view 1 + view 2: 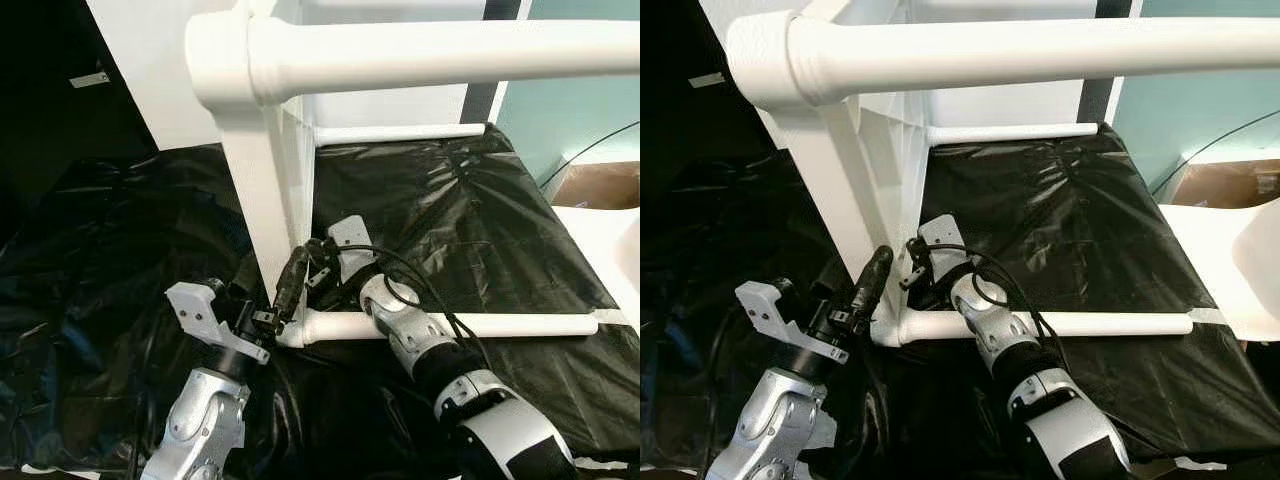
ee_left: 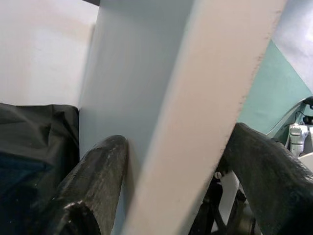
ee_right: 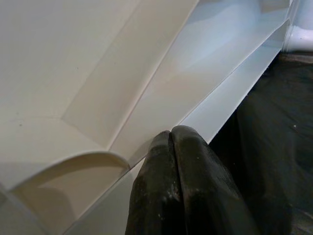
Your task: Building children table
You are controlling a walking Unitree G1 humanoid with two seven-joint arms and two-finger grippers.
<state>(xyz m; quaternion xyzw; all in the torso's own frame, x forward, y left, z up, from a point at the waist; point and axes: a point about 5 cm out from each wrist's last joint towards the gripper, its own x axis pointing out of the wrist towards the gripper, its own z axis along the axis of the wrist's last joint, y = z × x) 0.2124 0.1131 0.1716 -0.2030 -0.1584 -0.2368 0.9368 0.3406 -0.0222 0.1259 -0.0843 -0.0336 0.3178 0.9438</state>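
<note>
- A white table is seen lying on its side on a black sheet, with round legs stretching out to the right, one high and one low.
- The left arm is raised from the lower left, bent at the wrist, and the left gripper is brought to the table's lower corner.
- In the left wrist view, the left gripper's two fingers are spread on either side of a white panel edge; one finger is touching the panel, and the grasp is loose rather than clamped.
- The right arm is reached in from the lower right, over the low leg, and its wrist is turned toward the table's underside.
- The right gripper is shown pinched together, its fingertips pressed to each other and resting against a white inner edge; nothing is held between them.
- In the head views, the right gripper's tips are hidden behind cables and the wrist housing.
- The table top is cut off by the upper frame edge, and its high leg is cut off at the right.
- A cardboard box is partly seen at the right edge.
</note>
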